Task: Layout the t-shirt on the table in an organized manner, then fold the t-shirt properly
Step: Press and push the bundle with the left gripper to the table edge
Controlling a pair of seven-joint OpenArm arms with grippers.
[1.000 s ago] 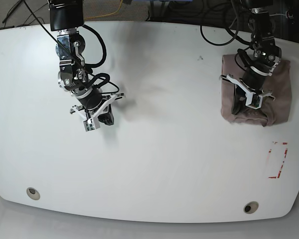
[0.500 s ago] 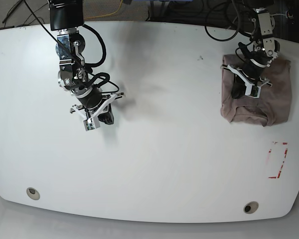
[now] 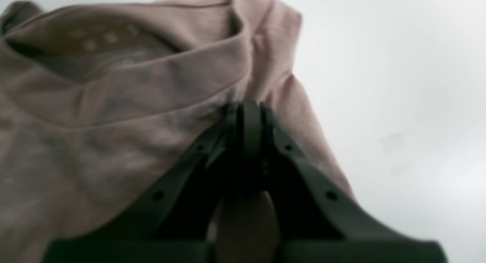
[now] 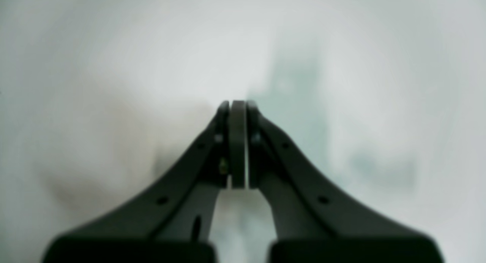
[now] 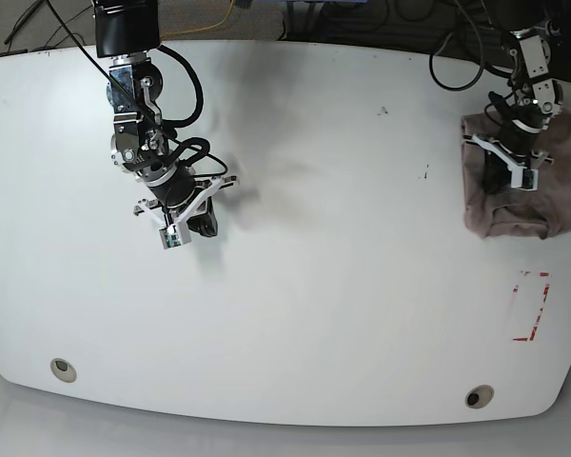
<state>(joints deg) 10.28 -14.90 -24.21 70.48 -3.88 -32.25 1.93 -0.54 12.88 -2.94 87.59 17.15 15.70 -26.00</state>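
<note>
T-shirt (image 5: 528, 200), a folded bundle, lay at the table's (image 5: 343, 314) far edge beneath the left gripper (image 5: 510, 177), whose jaws were pressed together, empty. Right gripper (image 5: 181, 228), likewise closed on nothing, hung well apart.

A: Anything different on the far side?

B: Yes. The t-shirt (image 5: 538, 195) now lies closer to the table (image 5: 314, 314)'s edge than a second ago, folded bundle and all.

A: And the arm over it?

B: The left gripper (image 5: 512, 177) is now further out and back, still over the fabric, jaws pressed together. A small dark speck (image 5: 424, 173) now shows on bare tabletop.
</note>
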